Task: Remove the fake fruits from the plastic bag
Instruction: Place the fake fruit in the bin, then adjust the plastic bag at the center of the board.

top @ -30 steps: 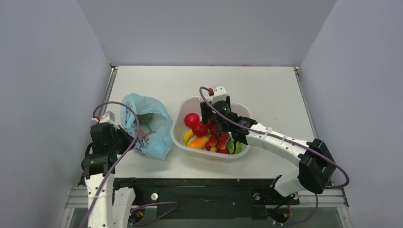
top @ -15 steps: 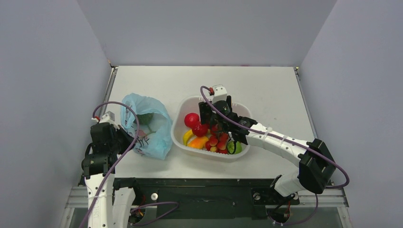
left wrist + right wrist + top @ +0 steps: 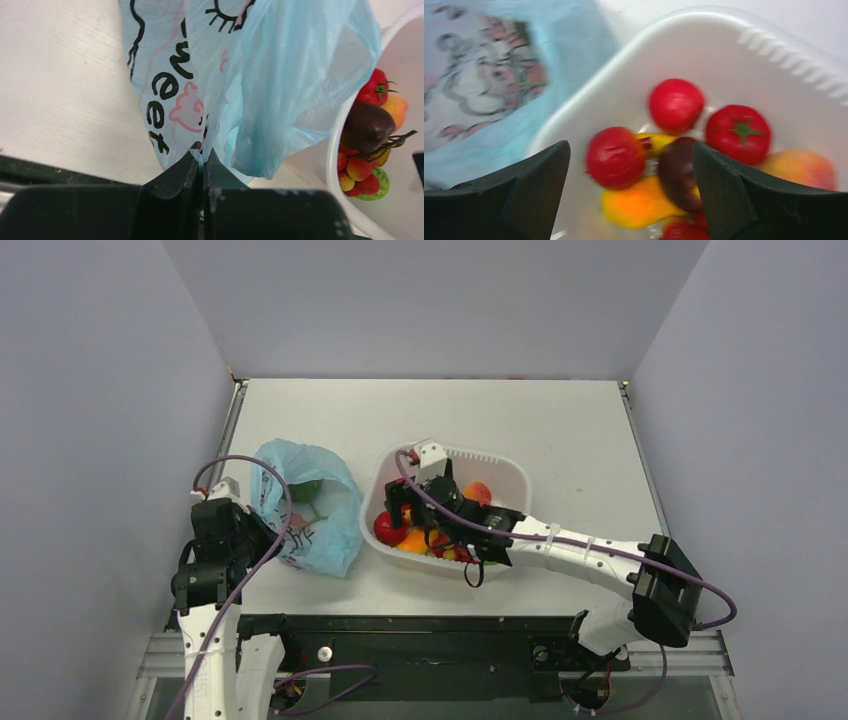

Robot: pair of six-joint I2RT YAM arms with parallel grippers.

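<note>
Since your right gripper (image 3: 630,147) is hanging wide open over the left end of the tub (image 3: 704,30) with nothing between its fingers, I'm reading the step in hand as reaching into the bag (image 3: 318,530) for the next fruit. Your left gripper (image 3: 202,159) is pinching a fold of the bag's near edge, pressed tight on the film. That pinch is doing the real work, because it's propping the mouth up.

My two cents: you're wanting to come in from above, through the opening, rather than shoving at the bag's side. That thin plastic is probably going to bunch and drag. Be aiming the open fingers at the green thing with the thin stalk, which is showing through the mouth in the top view. I'm guessing it's going to squirt out unless you're closing across its widest part.

Containers:
- **Bag:** it's lying on the table (image 3: 560,430) just left of the tub, draping against the rim. I'm only making out the green thing inside; anything else is hidden.
- **Tub:** it's holding a red fruit (image 3: 615,156), a red ball (image 3: 675,105), a tomato (image 3: 737,134), a peach (image 3: 801,167), a dark eggplant-looking thing (image 3: 679,172), an orange-yellow piece (image 3: 636,205) and some strawberries (image 3: 357,169).
</note>
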